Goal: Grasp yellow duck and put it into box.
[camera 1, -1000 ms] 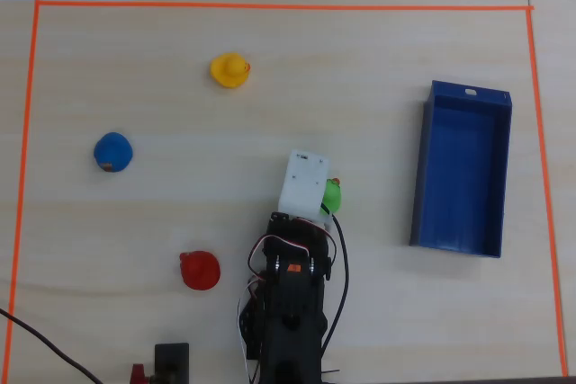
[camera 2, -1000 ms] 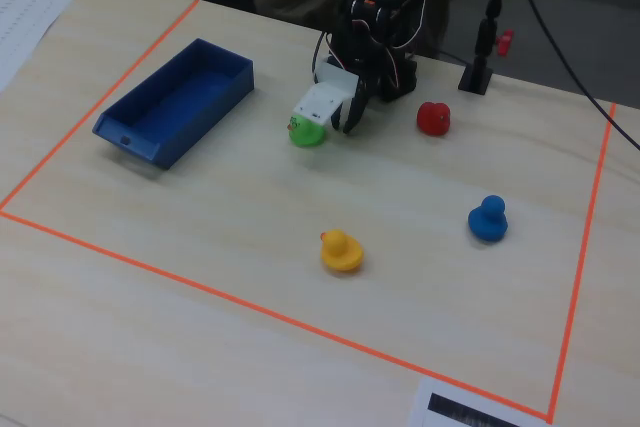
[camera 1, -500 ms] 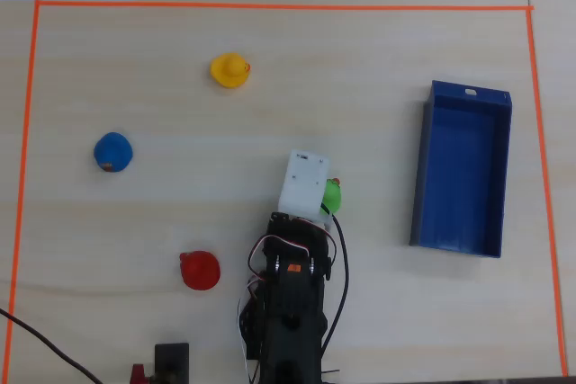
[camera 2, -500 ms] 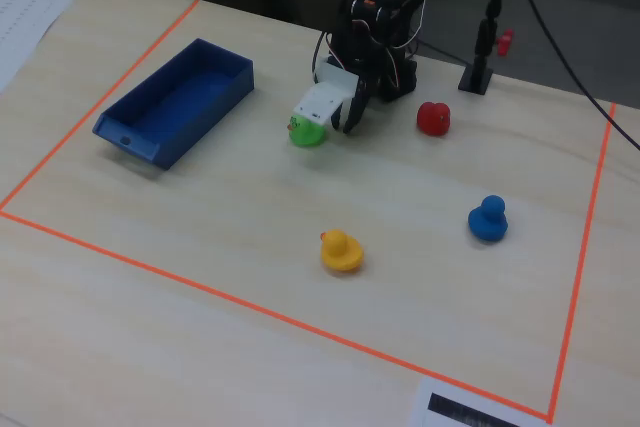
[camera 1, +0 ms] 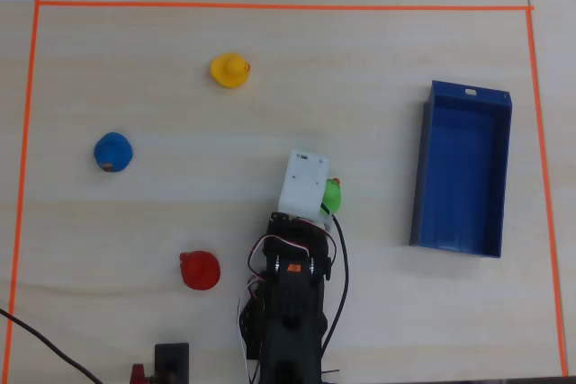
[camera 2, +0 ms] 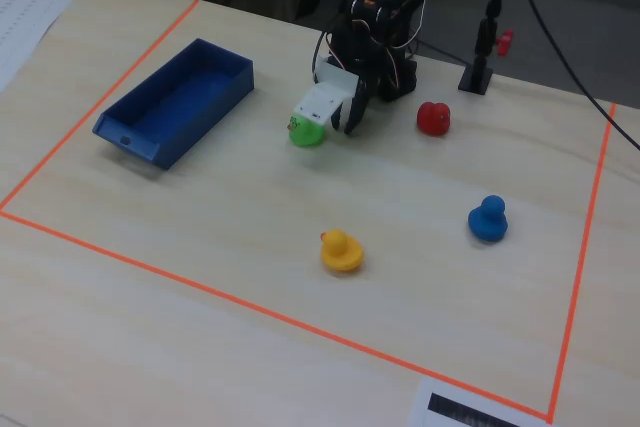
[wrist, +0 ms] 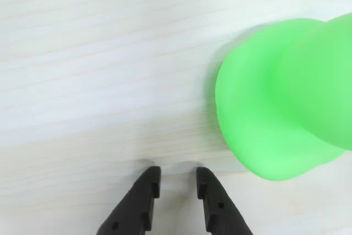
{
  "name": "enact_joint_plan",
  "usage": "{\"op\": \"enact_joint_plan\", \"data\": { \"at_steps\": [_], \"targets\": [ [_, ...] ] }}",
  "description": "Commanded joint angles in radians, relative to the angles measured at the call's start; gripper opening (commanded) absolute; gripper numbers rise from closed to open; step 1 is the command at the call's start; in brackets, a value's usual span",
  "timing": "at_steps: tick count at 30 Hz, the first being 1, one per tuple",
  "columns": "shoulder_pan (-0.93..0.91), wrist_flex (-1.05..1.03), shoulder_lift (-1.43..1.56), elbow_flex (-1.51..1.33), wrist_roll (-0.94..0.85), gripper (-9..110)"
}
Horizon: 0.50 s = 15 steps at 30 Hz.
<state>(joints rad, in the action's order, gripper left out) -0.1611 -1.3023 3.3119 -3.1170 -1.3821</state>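
Observation:
The yellow duck (camera 1: 229,70) stands alone on the pale wooden table, far from the arm; in the fixed view (camera 2: 341,250) it is near the front centre. The blue box (camera 1: 420,168) lies empty at the right in the overhead view and at the left in the fixed view (camera 2: 205,122). My gripper (wrist: 177,175) hangs low over bare table with its black fingers slightly apart and nothing between them. In the fixed view the gripper (camera 2: 350,122) is just right of a green duck. In the overhead view a white wrist housing (camera 1: 304,182) hides the fingers.
The green duck (wrist: 280,103) sits close beside the gripper, also in the overhead view (camera 1: 333,195) and the fixed view (camera 2: 307,130). A red duck (camera 1: 199,270) and a blue duck (camera 1: 113,151) stand apart. Orange tape (camera 1: 270,6) frames the area. A black stand (camera 2: 480,67) is near the arm base.

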Motion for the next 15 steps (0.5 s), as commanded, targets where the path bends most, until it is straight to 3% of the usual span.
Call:
{"op": "enact_joint_plan", "data": {
  "at_steps": [1,9,15],
  "targets": [
    [0.006,-0.017,-0.002,0.006,0.002,7],
    [0.006,-0.017,-0.002,0.006,0.002,0],
    [0.011,-0.017,-0.002,0.008,-0.058,2]
  ]
}}
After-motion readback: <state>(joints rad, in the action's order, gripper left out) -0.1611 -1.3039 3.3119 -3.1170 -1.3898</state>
